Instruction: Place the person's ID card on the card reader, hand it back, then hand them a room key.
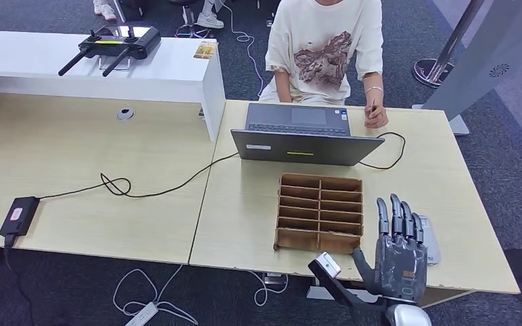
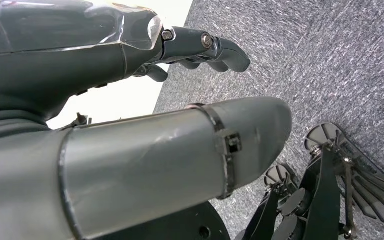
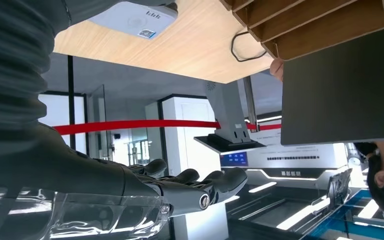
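Hovering, the right hand is empty, fingers extended, directly above the card reader; person's hand lies well beyond.

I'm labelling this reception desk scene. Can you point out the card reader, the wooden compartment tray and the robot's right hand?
card reader [image 3: 135, 19]: right wrist view, its white top face.
wooden compartment tray [image 1: 287, 239]: head view, its near front wall.
right hand [image 1: 399, 252]: head view, back of the palm.
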Motion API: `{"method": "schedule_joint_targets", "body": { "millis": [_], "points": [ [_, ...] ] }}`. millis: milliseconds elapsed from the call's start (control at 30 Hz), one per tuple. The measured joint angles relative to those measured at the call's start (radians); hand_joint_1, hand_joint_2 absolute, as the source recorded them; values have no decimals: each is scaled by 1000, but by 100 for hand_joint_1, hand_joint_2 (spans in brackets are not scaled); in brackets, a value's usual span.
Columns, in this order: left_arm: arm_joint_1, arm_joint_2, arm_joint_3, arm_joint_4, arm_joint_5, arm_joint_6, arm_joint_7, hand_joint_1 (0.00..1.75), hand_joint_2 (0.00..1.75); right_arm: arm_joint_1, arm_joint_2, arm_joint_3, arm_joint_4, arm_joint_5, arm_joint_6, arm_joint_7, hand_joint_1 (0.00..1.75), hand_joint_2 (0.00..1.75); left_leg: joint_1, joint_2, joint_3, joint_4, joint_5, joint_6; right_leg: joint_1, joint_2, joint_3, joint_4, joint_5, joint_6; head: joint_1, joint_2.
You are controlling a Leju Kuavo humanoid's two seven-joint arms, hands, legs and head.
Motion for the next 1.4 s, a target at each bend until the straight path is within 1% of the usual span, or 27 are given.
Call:
{"method": "schedule_joint_targets", "body": {
  "millis": [133, 533, 733, 1200, 1233, 1300, 1333, 1400],
  "points": [
    [0, 0, 0, 0, 1, -5, 0, 0, 0, -14, -11, 13, 22, 0, 11, 11, 0, 175, 0, 0, 0, 0, 0, 0, 0, 0, 0, 0, 0, 0, 0, 0],
    [0, 3, 0, 0, 0, -7, 2, 0, 0, -36, -16, 24, 63, 0, 21, 25, 0, 175, 0, 0, 0, 0, 0, 0, 0, 0, 0, 0, 0, 0, 0, 0],
    [0, 3, 0, 0, 1, -6, 2, 0, 0, -38, -16, 29, 68, 0, 30, 16, 0, 175, 0, 0, 0, 0, 0, 0, 0, 0, 0, 0, 0, 0, 0, 0],
    [1, 3, 0, 0, -3, -8, 2, 0, 0, -43, -16, 28, 90, 0, 55, 4, 6, 175, 0, 0, 0, 0, 0, 0, 0, 0, 0, 0, 0, 0, 0, 0],
    [1, 3, -1, 0, -3, -8, 2, 0, 0, -43, -16, 28, 93, 0, 55, 2, 18, 175, 0, 0, 0, 0, 0, 0, 0, 0, 0, 0, 0, 0, 0, 0],
    [1, 4, -1, 0, -3, -9, 2, 0, 0, -46, -16, 26, 100, 0, 59, -7, 47, 175, 0, 0, 0, 0, 0, 0, 0, 0, 0, 0, 0, 0, 0, 0],
    [1, 4, -1, 0, -3, -10, 2, 0, 0, -47, -16, 24, 104, 0, 61, -12, 56, 175, 0, 0, 0, 0, 0, 0, 0, 0, 0, 0, 0, 0, 0, 0],
    [1, 4, -1, 0, -4, -12, 2, 0, 0, -49, -14, 18, 112, 0, 66, -20, 41, 175, 0, 0, 0, 0, 0, 0, 0, 0, 0, 0, 0, 0, 0, 0]
  ]
}}
